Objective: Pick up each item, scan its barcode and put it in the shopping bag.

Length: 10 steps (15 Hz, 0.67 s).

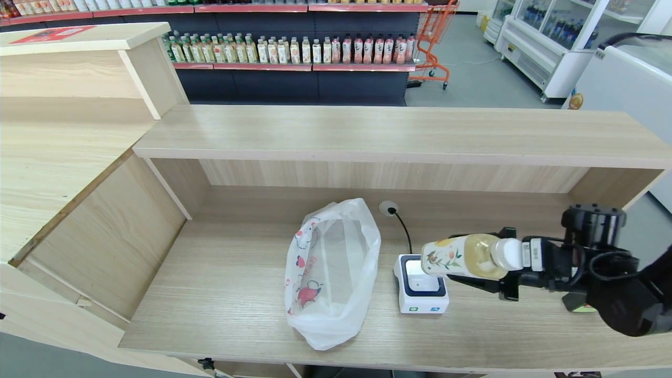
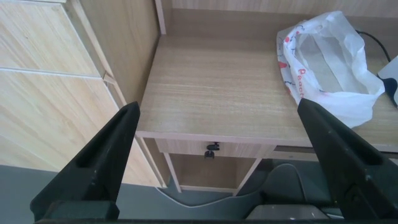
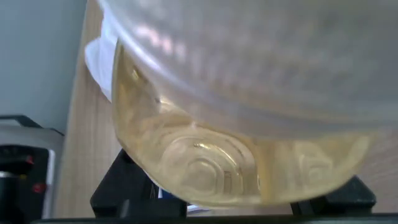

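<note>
Wood-grain laminate makes up the tabletop [image 1: 220,315], set low in front of a raised back shelf. At its left front edge the left pincer [image 2: 217,104] hangs with its jaws spread wide and nothing between them; it looks parked clear of the work, ready to help at the bag if needed.

Next along, near the middle, lies the shopping bag [image 1: 331,273]. It is thin white plastic, slumped on its side with its mouth gaping, probably left that way so an item can be slid in without a second arm holding it open. Red cartoon figures and some red lettering run down its side; I leave the lettering unread.

Just beside the bag sits the white scanner [image 1: 421,283], its dark-rimmed window facing up and its black cable [image 1: 404,231] running back to a grommet in the tabletop.

Over that window hangs the bottle [image 1: 462,256], clear of the tabletop. It lies sideways with its base toward the bag, and pale yellow drink shows through the plastic. The right pincer [image 1: 506,262] is closed around its body, reaching past the white cap — a hold that, I judge, leaves the label free to face the reader. The label shows painted fruit and leaves; any barcode on it is turned away or too small to make out. Scanning seems to be the step in hand, with bagging not yet done.
</note>
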Motion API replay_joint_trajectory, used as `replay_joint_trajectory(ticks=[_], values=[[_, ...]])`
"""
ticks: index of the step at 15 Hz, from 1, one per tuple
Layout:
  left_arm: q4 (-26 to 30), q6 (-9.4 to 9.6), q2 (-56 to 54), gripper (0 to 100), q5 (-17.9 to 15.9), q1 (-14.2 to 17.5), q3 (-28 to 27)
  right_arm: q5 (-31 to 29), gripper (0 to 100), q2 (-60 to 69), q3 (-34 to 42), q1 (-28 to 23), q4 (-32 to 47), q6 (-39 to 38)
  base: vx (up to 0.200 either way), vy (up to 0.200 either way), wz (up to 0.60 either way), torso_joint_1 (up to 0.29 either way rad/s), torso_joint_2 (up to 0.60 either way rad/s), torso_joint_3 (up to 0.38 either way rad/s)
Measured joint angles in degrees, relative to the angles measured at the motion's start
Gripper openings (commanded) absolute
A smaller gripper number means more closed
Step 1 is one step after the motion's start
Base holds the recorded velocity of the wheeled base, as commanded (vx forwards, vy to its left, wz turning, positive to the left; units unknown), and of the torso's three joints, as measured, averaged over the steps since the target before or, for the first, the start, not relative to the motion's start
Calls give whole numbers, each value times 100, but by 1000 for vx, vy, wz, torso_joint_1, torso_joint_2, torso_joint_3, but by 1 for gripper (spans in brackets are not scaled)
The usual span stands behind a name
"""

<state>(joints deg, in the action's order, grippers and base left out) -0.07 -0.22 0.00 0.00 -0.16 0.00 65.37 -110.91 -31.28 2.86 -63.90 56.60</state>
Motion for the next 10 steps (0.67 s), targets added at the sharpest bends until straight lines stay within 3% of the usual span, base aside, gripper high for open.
replay_joint_trajectory(ticks=[4,7,9,10], values=[[0,0,2,100,0,0,0,-502,0,1111,763,-257,-30,-2905,0,0,0,0,0,0],[0,0,0,100,0,0,0,-1920,0,1485,880,-113,-33,-4747,0,0,0,0,0,0],[0,-2,2,100,0,0,0,-2678,0,1590,863,239,-33,-5346,0,0,0,0,0,0],[0,0,0,100,0,-2,0,-2749,0,1609,868,341,-30,-5389,0,0,0,0,0,0]])
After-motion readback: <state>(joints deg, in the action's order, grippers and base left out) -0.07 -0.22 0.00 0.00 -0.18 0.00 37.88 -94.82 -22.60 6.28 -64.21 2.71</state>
